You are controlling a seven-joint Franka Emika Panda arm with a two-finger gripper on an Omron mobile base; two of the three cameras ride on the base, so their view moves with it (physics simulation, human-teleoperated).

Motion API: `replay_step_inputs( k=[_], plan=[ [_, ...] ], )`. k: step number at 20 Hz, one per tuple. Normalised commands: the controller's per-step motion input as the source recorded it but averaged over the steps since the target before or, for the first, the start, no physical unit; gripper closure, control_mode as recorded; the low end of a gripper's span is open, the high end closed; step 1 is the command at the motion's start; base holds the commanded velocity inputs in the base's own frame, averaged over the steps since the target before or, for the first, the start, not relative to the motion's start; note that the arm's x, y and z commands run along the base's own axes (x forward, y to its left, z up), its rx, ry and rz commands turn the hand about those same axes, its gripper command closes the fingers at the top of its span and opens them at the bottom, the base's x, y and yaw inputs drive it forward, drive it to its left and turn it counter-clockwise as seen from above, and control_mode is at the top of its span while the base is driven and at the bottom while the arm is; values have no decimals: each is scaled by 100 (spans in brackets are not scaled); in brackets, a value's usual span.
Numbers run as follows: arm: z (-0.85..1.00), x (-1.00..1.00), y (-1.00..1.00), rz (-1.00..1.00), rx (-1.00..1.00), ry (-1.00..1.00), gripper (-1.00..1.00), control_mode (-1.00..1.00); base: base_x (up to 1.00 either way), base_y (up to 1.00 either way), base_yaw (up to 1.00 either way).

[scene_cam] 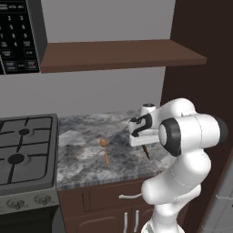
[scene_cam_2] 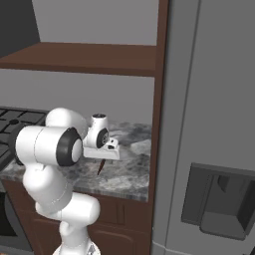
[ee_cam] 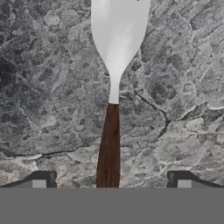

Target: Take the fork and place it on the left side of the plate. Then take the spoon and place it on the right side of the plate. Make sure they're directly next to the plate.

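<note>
hand view: your gripper (ee_cam: 111, 183), wide open and holding nothing, straddles the brown-handled silver metal fork (ee_cam: 111, 109) flat on the grey marbled counter (ee_cam: 175, 87), lined up for pickup.

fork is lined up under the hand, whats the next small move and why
Probably lower straight down and then close. In the hand view the fork lies flat on the counter, its dark handle running midway between the two open fingers, so the gripper looks centred over it but has no hold yet. The left base view shows the hand just above the fork handle.
</note>
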Motion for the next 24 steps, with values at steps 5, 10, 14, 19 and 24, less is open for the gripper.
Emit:
replay_step_inputs(
  k=[5,10,14,19,24],
  plan=[
    [-23,19,0,0,0,0,-100,-100,0,0,0],
    [-32,15,0,0,0,1,100,-100,0,0,0],
    [-46,0,6,0,0,0,100,-100,0,0,0],
    [-31,0,18,0,0,-4,100,-100,0,0,0],
    [-20,0,45,2,0,-11,100,-100,0,0,0]
  ],
)
